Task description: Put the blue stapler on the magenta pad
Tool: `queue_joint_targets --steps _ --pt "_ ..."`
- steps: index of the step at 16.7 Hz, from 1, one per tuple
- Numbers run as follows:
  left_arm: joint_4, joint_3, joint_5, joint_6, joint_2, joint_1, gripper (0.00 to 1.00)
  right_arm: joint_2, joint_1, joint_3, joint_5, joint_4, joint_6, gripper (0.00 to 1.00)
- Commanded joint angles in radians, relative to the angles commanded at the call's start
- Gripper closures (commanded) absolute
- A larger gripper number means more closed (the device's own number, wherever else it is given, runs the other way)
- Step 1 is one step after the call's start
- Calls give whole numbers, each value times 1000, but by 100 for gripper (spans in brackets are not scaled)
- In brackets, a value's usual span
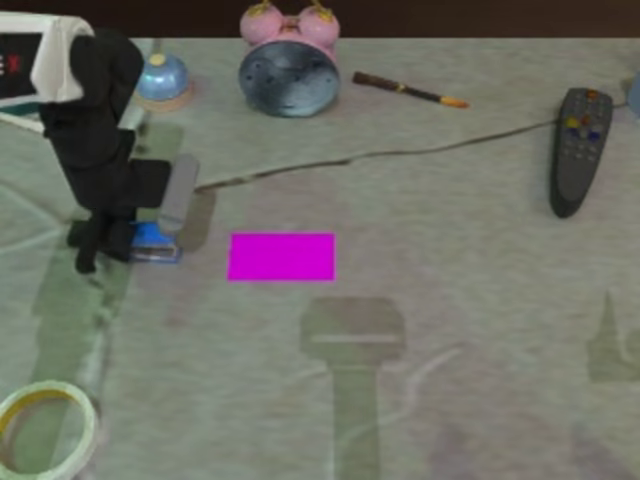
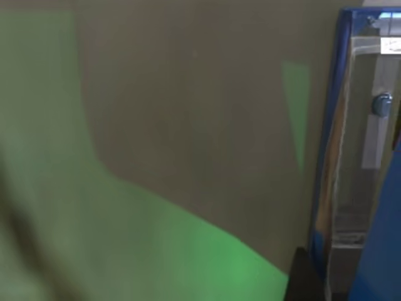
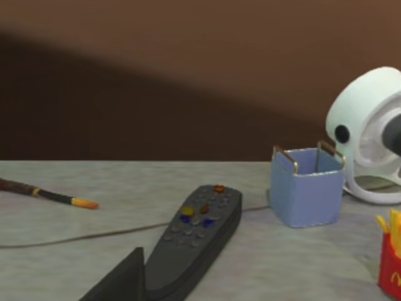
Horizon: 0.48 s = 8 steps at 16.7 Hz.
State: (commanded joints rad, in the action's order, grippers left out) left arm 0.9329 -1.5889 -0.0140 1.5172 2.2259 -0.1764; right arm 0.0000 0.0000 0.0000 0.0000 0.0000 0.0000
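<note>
The blue stapler (image 1: pixel 158 243) is over the table at the left, partly hidden, held in my left gripper (image 1: pixel 105 250). In the left wrist view the stapler's blue body and silver base (image 2: pixel 360 163) fill one edge, very close, with a dark part of the gripper (image 2: pixel 301 279) beside it. The magenta pad (image 1: pixel 281 256) lies flat and bare a short way to the right of the stapler. My right gripper (image 3: pixel 125 279) is outside the top view, parked low beside a black remote (image 3: pixel 197 241).
Along the back edge stand a blue-domed bell (image 1: pixel 163 78), a pink alarm clock (image 1: pixel 289 55) and a brush (image 1: pixel 408 90). The remote (image 1: pixel 580 150) lies at the right. A tape roll (image 1: pixel 45 428) sits front left. A blue box (image 3: pixel 307 188) and fries carton (image 3: pixel 390 263) stand near the right gripper.
</note>
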Motion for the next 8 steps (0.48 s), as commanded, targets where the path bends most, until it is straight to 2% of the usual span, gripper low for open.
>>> queue_joint_targets --steps 3,8 --pt "71 -62 -1 1 -16 6 100 0 0 0 0 0 0 0" --pt "303 -217 0 2 -71 16 100 0 0 0 0 0 0 0"
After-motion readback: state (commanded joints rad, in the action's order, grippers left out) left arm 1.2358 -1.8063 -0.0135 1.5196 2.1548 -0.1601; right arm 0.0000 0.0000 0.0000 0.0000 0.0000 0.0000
